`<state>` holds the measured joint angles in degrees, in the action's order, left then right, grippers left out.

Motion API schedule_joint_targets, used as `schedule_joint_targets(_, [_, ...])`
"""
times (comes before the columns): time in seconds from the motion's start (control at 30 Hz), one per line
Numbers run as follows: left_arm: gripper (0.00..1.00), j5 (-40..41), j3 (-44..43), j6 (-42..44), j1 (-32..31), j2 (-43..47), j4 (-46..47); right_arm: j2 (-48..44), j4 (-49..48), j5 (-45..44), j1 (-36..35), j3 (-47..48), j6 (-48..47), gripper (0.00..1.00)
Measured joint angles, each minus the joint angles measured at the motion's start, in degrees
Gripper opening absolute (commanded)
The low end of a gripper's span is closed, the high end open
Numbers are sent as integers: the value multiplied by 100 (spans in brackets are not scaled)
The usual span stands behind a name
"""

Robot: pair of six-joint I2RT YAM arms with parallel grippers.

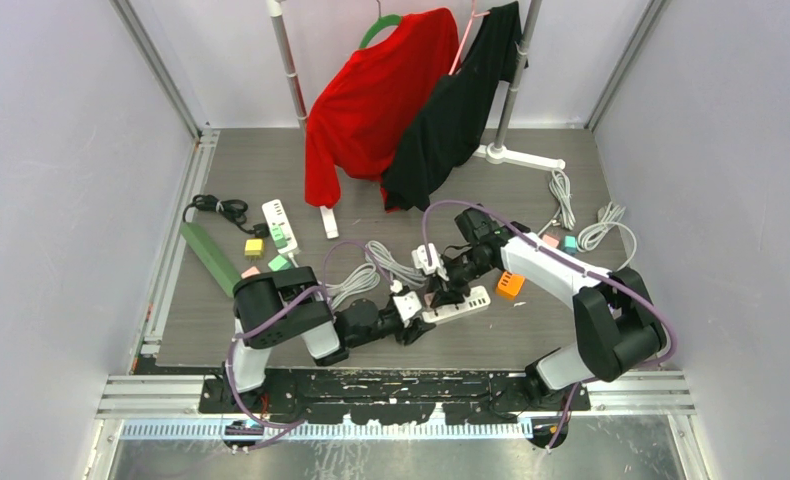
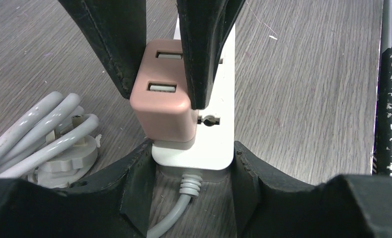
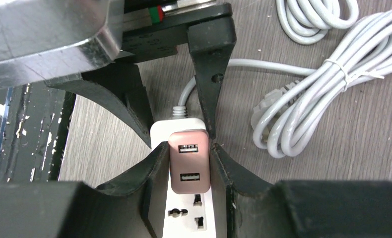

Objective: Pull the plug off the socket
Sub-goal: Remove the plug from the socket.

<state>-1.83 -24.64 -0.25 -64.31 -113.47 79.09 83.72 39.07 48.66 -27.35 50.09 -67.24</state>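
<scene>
The pink USB plug [image 3: 189, 161] sits seated in the white power strip [image 3: 194, 218], in the socket nearest the end where the strip's cord [image 3: 184, 96] leaves. The strip lies flat on the wooden surface [image 1: 531, 335], a little toward 6 o'clock from the middle of the overhead view, its long axis running roughly 8 to 2 o'clock.

The right pincer [image 3: 189, 148] is clamped on the plug, one finger pressed against each long side. In its own wrist view the strip runs 12 to 6 o'clock straight under the wrist. The left pincer [image 2: 191, 148] reaches in from 8 o'clock and is closed across the strip's cord end, gripping its two edges just behind the plug.

The right arm has the plug, so the pull falls to it. The plug's prongs point down into the strip's face, so I judge the pull must go straight up, square to the long axis, while the left arm pins the strip down. A bundled white cable [image 3: 303, 109] lies nearby at 10 o'clock, clear of both.
</scene>
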Motion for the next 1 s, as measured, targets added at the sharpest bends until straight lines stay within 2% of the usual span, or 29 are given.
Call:
schedule_joint_targets(0.13, [0,-42,4,-2,52,-28,42,-13,72,-11,164,2,-76,1])
schedule_joint_targets(0.4, [0,-192,26,-7,98,-31,125,-24,404,234,227,0,-957,1])
schedule_joint_targets(0.57, [0,-234,87,-83,118,-35,157,-42,212,57,-70,4,-656,1])
schedule_joint_targets(0.8, [0,-258,94,-101,138,-68,219,-44,20,-26,39,7,-22,1])
schedule_joint_targets(1.0, [0,-315,70,-109,179,-68,334,-44,291,304,417,20,-350,1])
